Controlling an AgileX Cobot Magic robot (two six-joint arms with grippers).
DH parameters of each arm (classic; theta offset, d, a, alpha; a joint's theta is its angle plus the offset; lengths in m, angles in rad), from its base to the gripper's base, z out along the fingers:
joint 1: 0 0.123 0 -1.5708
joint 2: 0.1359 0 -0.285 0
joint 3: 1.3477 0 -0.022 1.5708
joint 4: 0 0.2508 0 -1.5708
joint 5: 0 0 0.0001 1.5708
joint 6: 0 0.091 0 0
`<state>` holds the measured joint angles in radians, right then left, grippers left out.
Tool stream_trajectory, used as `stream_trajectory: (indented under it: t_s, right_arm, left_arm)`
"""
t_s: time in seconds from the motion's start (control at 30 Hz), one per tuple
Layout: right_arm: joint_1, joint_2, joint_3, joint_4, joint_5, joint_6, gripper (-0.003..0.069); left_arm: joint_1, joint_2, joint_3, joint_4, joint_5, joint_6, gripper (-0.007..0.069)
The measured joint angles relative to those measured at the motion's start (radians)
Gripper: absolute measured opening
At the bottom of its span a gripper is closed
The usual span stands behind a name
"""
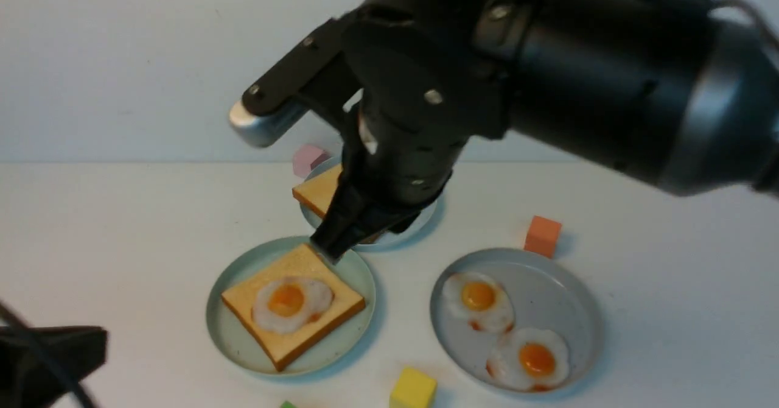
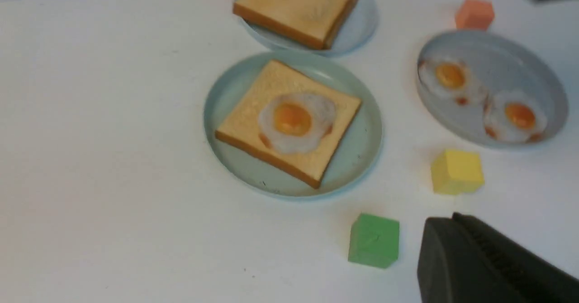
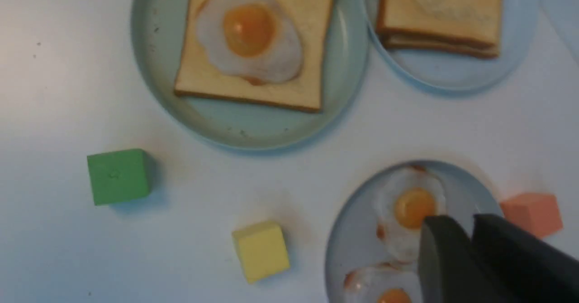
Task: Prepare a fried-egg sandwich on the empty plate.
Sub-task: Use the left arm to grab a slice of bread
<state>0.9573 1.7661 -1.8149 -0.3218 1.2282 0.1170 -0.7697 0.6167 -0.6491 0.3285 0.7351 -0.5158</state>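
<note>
At the near left, left gripper (image 2: 445, 230): is hanging well apart from the plates, fingers pressed together, carrying nothing.
green block (image 2: 373, 240): is standing on the table near the mint-green plate's near side.
mint-green plate (image 1: 234, 335): is sitting left of centre.
toast slice (image 1: 286, 347): is lying flat on the mint-green plate, one corner pointing near.
fried egg (image 1: 291, 303): is resting yolk-up on the toast slice, uncovered.
right gripper (image 1: 331, 246): is hovering over the toast slice's far corner, fingers almost together with only a slit between, pinching nothing.
light-blue plate (image 2: 362, 22): is sitting just beyond the mint-green plate, bearing more toast (image 1: 319, 192), with a pink block (image 1: 307, 158) at its far-left rim.
yellow block (image 1: 412, 388): is standing near, between the two nearer plates.
grey-blue plate (image 1: 560, 286): is sitting to the right, holding two eggs (image 1: 479, 301) side by side.
orange block (image 1: 542, 235): is standing just beside the grey-blue plate's far rim.
</note>
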Motion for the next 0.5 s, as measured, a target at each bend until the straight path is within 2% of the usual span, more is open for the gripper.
stream_trajectory:
  t_s: [0.07, 0.1, 0.13, 0.3, 0.33, 0.37, 0.4, 0.43, 0.47, 0.5]
  right_arm:
    - [0.0, -0.085, 0.058, -0.012, 0.004, 0.051, 0.0007]
    - [0.0, -0.141, 0.1, -0.014, 0.009, 0.077, -0.0008]
    - [0.0, -0.17, 0.123, -0.014, 0.011, 0.09, -0.001]
    - [0.0, -0.412, 0.313, -0.014, 0.018, 0.178, -0.001]
    - [0.0, -0.502, 0.382, -0.014, 0.021, 0.205, -0.001]
    - [0.0, -0.514, 0.382, -0.014, 0.021, 0.209, -0.001]
    - [0.0, -0.595, 0.448, -0.015, 0.023, 0.238, -0.001]
    - [0.0, -0.619, 0.463, -0.015, 0.023, 0.238, -0.001]
    - [0.0, -0.69, 0.511, -0.015, 0.024, 0.265, -0.001]
    - [0.0, -0.736, 0.54, -0.015, 0.027, 0.284, -0.0009]
  left_arm:
    - [0.0, 0.138, -0.027, -0.034, -0.057, 0.078, -0.0013]
    - [0.0, 0.19, -0.052, -0.059, -0.07, 0.107, -0.0013]
    - [0.0, 0.257, -0.078, -0.076, -0.074, 0.126, -0.0013]
    - [0.041, 0.539, -0.282, -0.275, -0.04, 0.377, -0.0013]
    - [0.081, 0.616, -0.354, -0.368, -0.014, 0.485, -0.0013]
    - [0.088, 0.626, -0.364, -0.368, -0.009, 0.485, -0.0013]
    - [0.154, 0.719, -0.459, -0.478, 0.031, 0.617, -0.0013]
    - [0.154, 0.719, -0.459, -0.49, 0.031, 0.632, -0.0013]
    - [0.215, 0.789, -0.53, -0.566, 0.06, 0.733, -0.0013]
    - [0.244, 0.84, -0.579, -0.602, 0.077, 0.786, -0.0013]
